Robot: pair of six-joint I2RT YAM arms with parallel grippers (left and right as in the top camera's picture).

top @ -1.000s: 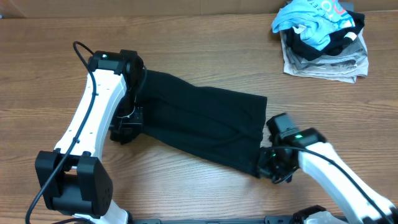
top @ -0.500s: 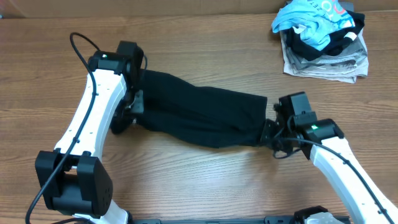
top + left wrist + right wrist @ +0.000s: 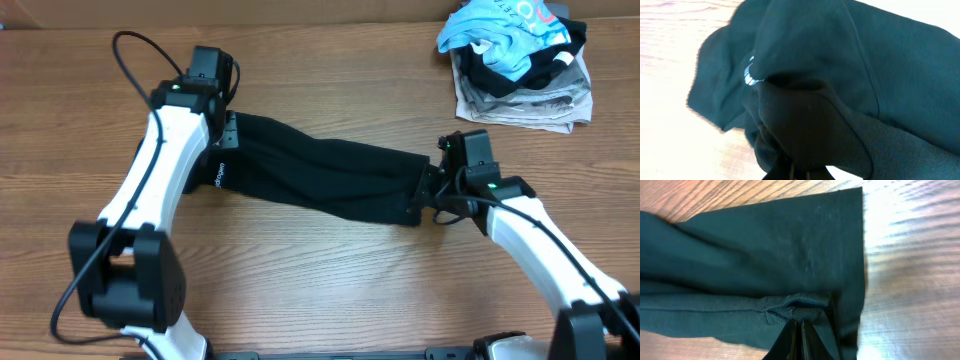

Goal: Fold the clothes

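Note:
The clothes [image 3: 320,175] are a long black garment lying as a narrow, creased band across the middle of the table. My left gripper [image 3: 226,135] is at its left end, shut on a bunched fold of the fabric. In the left wrist view the black cloth [image 3: 840,75] covers much of the frame, a small white round logo [image 3: 751,75] shows, and the cloth wraps the left gripper [image 3: 800,172]. My right gripper [image 3: 426,195] is shut on the right end. The right wrist view shows the right gripper [image 3: 800,326] pinching a puckered seam of the garment [image 3: 765,255] near its hemmed edge.
At the back right corner lies a pile: a light blue shirt [image 3: 510,35] on top of dark cloth and a grey-white patterned folded fabric [image 3: 520,100]. Bare wooden table [image 3: 330,290] lies in front of the garment and to its far left.
Both grippers have carried the garment's near edge away from the table's front, towards the back. The wide black sheet has folded into a narrower band.

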